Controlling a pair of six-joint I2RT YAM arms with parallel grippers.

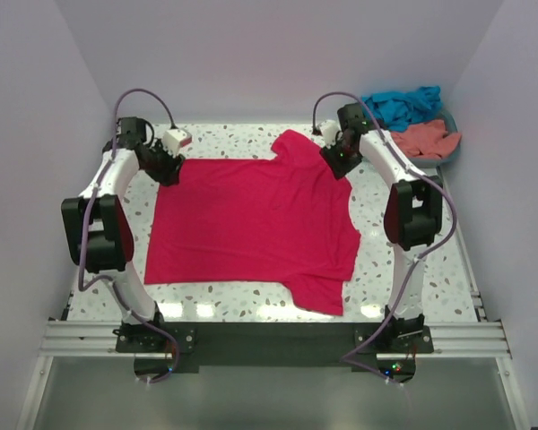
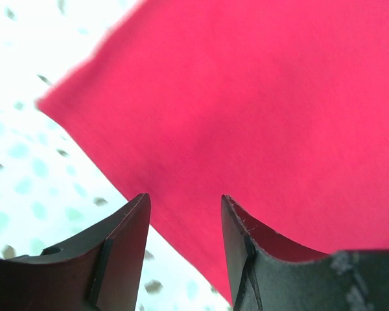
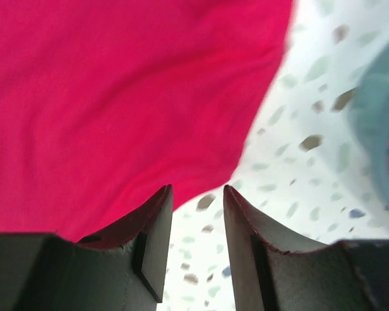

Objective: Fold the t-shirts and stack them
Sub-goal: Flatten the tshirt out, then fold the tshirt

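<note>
A crimson-pink t-shirt (image 1: 251, 224) lies spread flat on the speckled table (image 1: 403, 269). My left gripper (image 1: 168, 168) hovers at its far left corner, open, with the shirt's edge (image 2: 246, 116) under the gap and nothing held. At the far right shoulder, beside the sleeve, my right gripper (image 1: 339, 159) is open over bare table right beside the cloth edge (image 3: 117, 97). A teal-blue t-shirt (image 1: 403, 103) and a salmon-coral t-shirt (image 1: 428, 139) lie bunched in the basket at the back right.
The teal plastic basket (image 1: 451, 124) sits in the far right corner, and its rim (image 3: 376, 116) shows blurred in the right wrist view. White walls close in on three sides. A metal rail (image 1: 269, 336) runs along the near edge.
</note>
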